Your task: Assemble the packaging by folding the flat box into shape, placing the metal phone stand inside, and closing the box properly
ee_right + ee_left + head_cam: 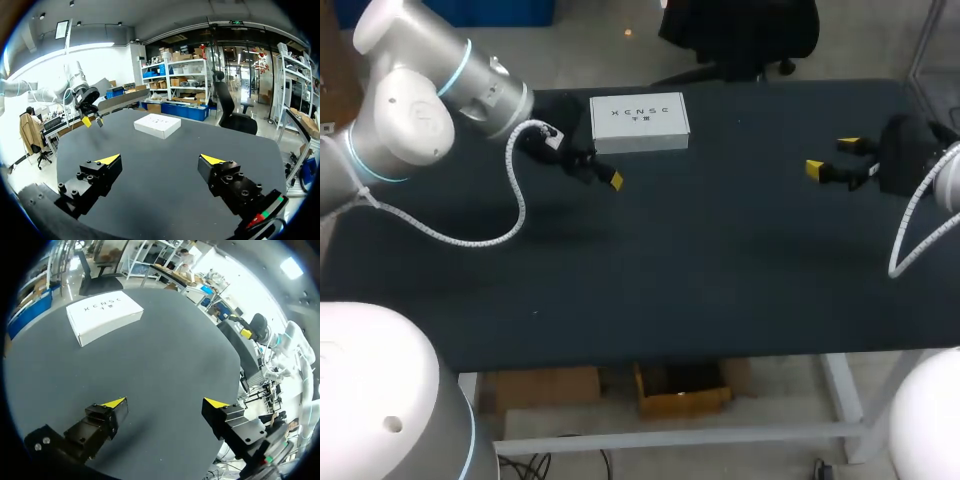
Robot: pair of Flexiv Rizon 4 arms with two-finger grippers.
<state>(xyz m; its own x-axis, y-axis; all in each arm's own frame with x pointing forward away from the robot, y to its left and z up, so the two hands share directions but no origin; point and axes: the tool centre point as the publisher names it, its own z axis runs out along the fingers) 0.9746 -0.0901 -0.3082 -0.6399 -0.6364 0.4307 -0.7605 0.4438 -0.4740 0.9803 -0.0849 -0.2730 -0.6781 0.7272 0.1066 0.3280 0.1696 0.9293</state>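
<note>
A white rectangular box (639,122) lies flat and closed near the table's far edge, its printed lid facing up; what is inside is hidden. My left gripper (600,165) hovers just in front of the box's left corner, open and empty. In the left wrist view the box (104,315) lies ahead of the open gripper (165,402), well apart from it. My right gripper (832,157) hangs over the table's right side, open with nothing between its fingers. From the right wrist view the box (157,125) sits far ahead of that gripper (160,159), with the left gripper (91,119) beside it.
The dark table (700,260) carries only the box. A white coiled cable (515,200) hangs from the left arm above the table's left part. The right gripper (245,330) also shows far off in the left wrist view.
</note>
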